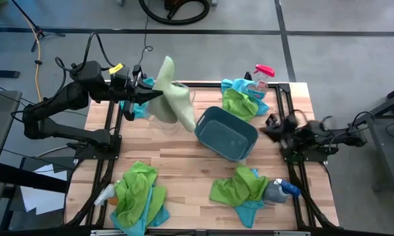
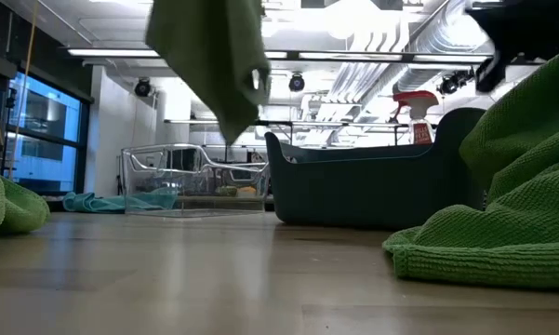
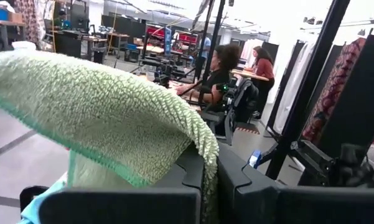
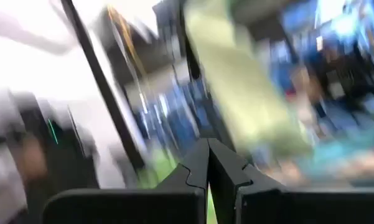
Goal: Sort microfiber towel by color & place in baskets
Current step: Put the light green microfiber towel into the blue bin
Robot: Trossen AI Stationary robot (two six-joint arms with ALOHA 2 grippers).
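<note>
**Other Things on and Around the Table**

A light wooden table (image 1: pixel 183 164) has a black metal frame (image 1: pixel 290 118) around its edges. A spray bottle with a pink top (image 1: pixel 262 73) stands at the far right corner. A spray bottle with a blue top (image 1: pixel 283 190) lies near the front right. Two people (image 3: pixel 236 68) sit at desks far off in the room.

The right gripper (image 4: pixel 208 163) is showing its two dark fingers (image 4: pixel 190 177) pressed together, tips meeting. Beyond them everything is smearing into blur: a pale green towel (image 4: pixel 236 87) at one o'clock, a dark frame bar (image 4: pixel 99 81) slanting at eleven o'clock.
</note>
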